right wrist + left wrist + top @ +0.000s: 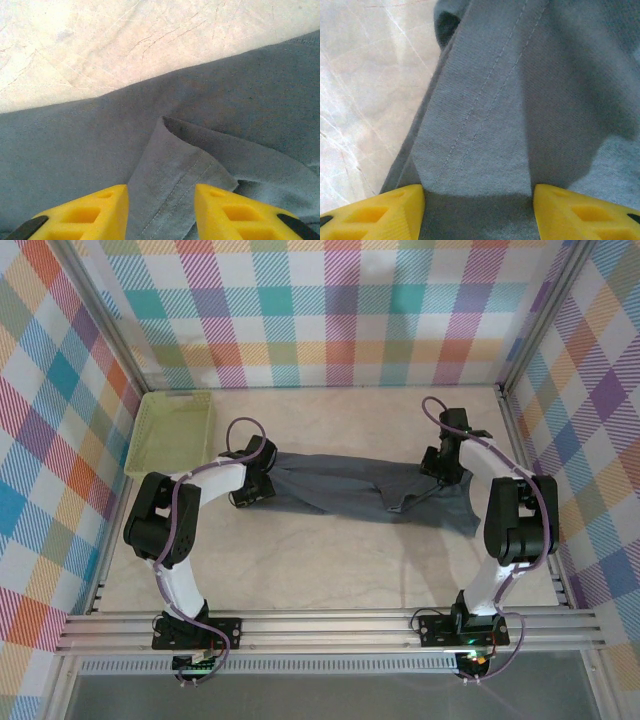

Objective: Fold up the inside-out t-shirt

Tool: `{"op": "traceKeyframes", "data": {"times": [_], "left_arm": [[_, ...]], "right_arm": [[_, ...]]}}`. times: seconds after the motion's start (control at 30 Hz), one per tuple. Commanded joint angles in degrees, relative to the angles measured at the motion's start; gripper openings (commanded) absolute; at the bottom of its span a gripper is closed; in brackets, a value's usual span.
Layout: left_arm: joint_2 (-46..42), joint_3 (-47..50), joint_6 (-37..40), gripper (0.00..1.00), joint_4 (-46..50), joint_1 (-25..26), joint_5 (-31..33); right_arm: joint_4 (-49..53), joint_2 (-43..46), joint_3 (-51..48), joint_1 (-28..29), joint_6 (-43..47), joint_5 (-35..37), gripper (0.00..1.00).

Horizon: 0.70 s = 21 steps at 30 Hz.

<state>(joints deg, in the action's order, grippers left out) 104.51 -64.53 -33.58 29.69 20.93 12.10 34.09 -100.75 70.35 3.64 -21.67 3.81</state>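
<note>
The inside-out t-shirt (350, 485) lies as a bunched dark slate-grey band across the middle of the table. My left gripper (265, 488) is down on its left end. In the left wrist view the yellow fingertips (380, 212) stand wide apart, and stitched cloth (485, 125) runs flat between them; the left gripper (479, 212) is open. My right gripper (437, 478) is over the shirt's right part. Its jaws stand apart around a raised, hemmed fold of the shirt (172, 165), and the right gripper (161, 212) is not pinching it.
A lime-green mesh basket (170, 430) stands at the back left, beside the left arm. Bare pale table (330, 560) lies in front of the shirt and behind it (100, 40). Checked walls enclose the table on three sides.
</note>
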Motion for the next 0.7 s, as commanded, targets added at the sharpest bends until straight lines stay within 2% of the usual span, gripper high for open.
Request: {"op": "traceKeyframes", "data": {"times": [0.0,0.17,0.43,0.67], "left_arm": [[-0.84,1.06,0.10,0.59,0.63,0.25,0.41],[-0.92,1.08,0.19,0.59,0.78,0.30,0.60],[-0.81,0.82,0.29,0.59,0.85,0.25,0.48],[-0.80,0.81,0.44,0.59,0.99,0.25,0.64]], "right_arm": [[1.18,0.08,0.65,-0.47,-0.43,1.25,0.39],[2.19,1.32,0.35,-1.58,-0.48,5.56,0.38],[2.02,-1.30,0.65,-2.82,-0.30,5.07,0.32],[1.93,-3.38,1.28,-2.85,-0.30,3.66,0.31]]}}
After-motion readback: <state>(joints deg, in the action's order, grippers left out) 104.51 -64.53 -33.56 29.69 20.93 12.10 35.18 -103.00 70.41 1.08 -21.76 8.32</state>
